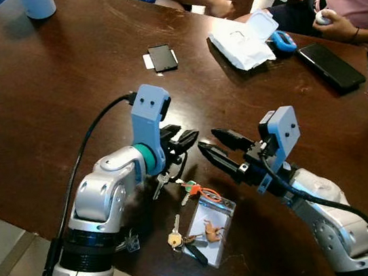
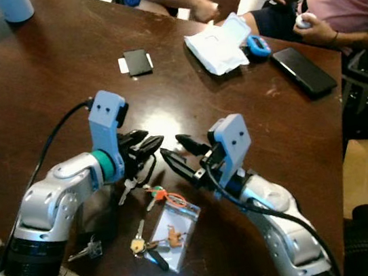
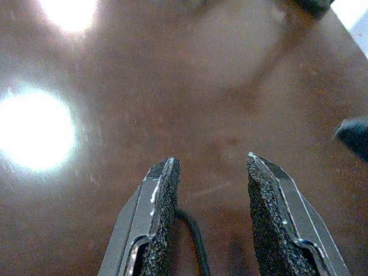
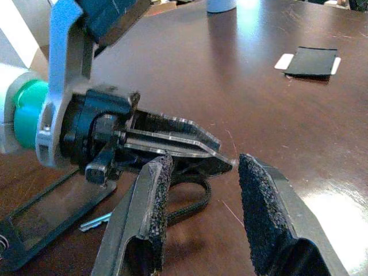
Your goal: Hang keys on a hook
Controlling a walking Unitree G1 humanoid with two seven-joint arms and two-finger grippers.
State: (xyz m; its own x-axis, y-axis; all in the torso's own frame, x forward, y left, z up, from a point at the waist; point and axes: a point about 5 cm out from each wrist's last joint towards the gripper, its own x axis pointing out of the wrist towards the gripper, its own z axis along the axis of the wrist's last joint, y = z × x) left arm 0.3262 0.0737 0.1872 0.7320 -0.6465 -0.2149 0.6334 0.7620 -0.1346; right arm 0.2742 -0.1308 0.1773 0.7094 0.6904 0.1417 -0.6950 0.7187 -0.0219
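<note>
early stage: keys (image 1: 184,236) lie on the table (image 1: 41,96) by a card holder (image 1: 213,226); both left gripper (image 1: 186,140) and right gripper (image 1: 213,143) spread, holding nothing; hanging not yet begun.

Two pincers meet over the counter (image 1: 41,96): the left pincer (image 1: 186,140) and the right pincer (image 1: 213,142), each with two black fingers. Four bunches of keys lie there, among them keys on a black loop (image 1: 165,176) and keys by a clear card sleeve (image 1: 182,236). One card sleeve (image 1: 214,228). One dark phone (image 1: 162,57) (image 1: 331,66). One white wrapper (image 1: 242,40). One pale blue cup (image 1: 38,4). Two people sit at the far edge.
</note>
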